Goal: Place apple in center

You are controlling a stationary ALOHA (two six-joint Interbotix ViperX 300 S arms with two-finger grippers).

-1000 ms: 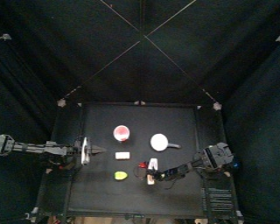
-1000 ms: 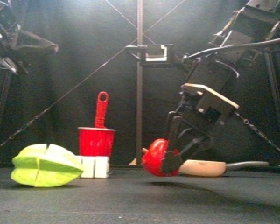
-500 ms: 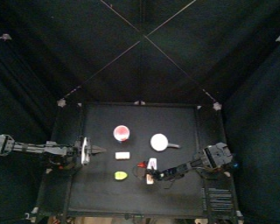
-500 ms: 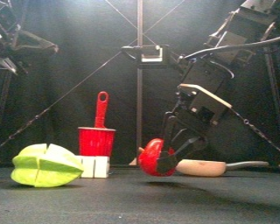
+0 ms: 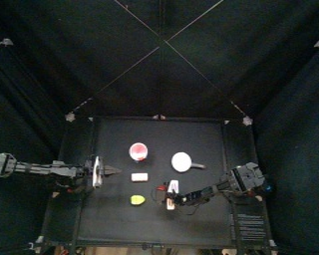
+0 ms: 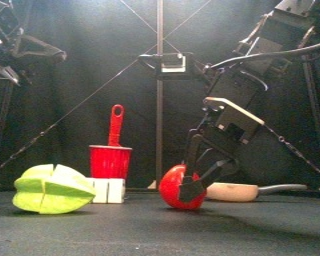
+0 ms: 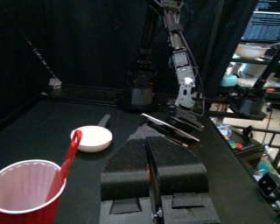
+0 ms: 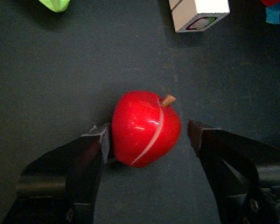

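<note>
Glossy red apple (image 8: pixel 147 128), stem sideways, on bare black tabletop (image 8: pixel 60 79)

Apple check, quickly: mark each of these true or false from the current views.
1. The right gripper has its jaws on either side of the apple. True.
2. The apple sits inside the red cup. False: it is on the table, apart from the cup.
3. The left gripper holds the yellow-green lump. False: it holds nothing.
4. The red cup has a red utensil in it. True.
</note>
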